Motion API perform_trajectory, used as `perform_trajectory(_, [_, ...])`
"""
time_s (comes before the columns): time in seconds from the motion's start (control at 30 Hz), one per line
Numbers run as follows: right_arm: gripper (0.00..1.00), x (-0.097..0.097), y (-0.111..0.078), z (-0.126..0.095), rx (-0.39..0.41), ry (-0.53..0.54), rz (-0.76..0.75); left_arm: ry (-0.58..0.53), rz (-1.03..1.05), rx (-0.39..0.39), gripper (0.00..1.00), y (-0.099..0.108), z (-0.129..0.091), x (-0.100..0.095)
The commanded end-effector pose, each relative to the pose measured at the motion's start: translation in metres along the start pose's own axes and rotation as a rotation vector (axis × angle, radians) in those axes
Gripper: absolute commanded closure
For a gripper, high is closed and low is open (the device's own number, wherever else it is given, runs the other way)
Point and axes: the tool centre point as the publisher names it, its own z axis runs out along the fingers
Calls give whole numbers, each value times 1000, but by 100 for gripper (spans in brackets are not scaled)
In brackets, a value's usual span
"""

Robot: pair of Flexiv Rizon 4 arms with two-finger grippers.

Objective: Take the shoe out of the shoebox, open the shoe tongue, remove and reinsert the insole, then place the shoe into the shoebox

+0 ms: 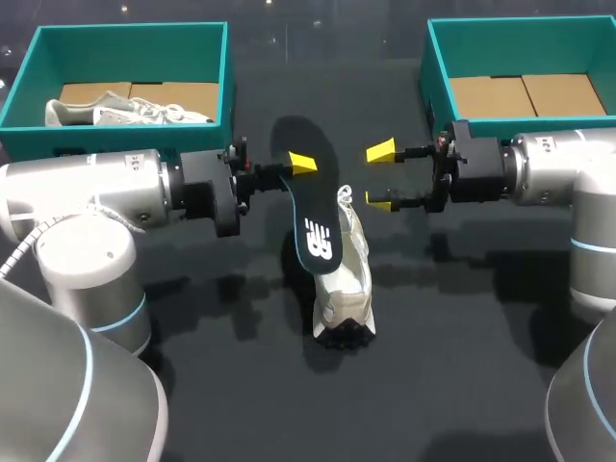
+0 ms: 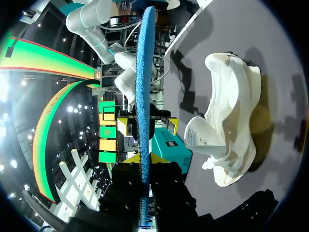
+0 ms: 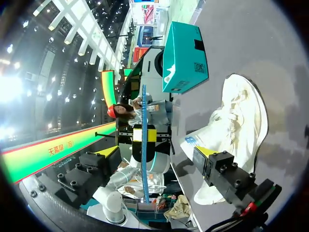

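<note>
My left gripper [image 1: 294,166] is shut on the toe end of a black insole [image 1: 316,231] with a white logo. The insole hangs slanted over the white shoe [image 1: 348,284] on the dark table; whether it touches the shoe I cannot tell. In the left wrist view the insole [image 2: 145,87] shows edge-on between my fingertips [image 2: 161,158], with the shoe [image 2: 231,111] beside it, its tongue folded out. My right gripper [image 1: 382,176] stands open just right of the insole's held end, holding nothing. From the right wrist, the gripper [image 3: 157,155] faces the insole's edge [image 3: 144,159] and the shoe [image 3: 239,121].
A teal shoebox [image 1: 29,67] at the back left holds a second white shoe [image 1: 125,111]. Another teal shoebox [image 1: 435,58] at the back right shows only its cardboard floor. The dark table [image 1: 462,375] extends in front of the shoe.
</note>
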Motion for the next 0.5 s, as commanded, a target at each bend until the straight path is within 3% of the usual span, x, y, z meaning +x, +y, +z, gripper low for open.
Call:
perform_trajectory(0.03, [0,9,-14,-17,33,-62,-184,-16,-56,69,100,-10,-23,-4])
perform_trajectory(0.1, [0,9,-20,-28,20,-27,-306,-19,-96,107,100,-13,-25,-6])
perform_trajectory(0.17, [0,9,-20,-28,20,-27,-306,-19,-143,145,100,-17,-26,-9])
perform_trajectory(0.5, [0,9,-20,-28,20,-27,-306,-5,-124,142,100,-19,-28,-13])
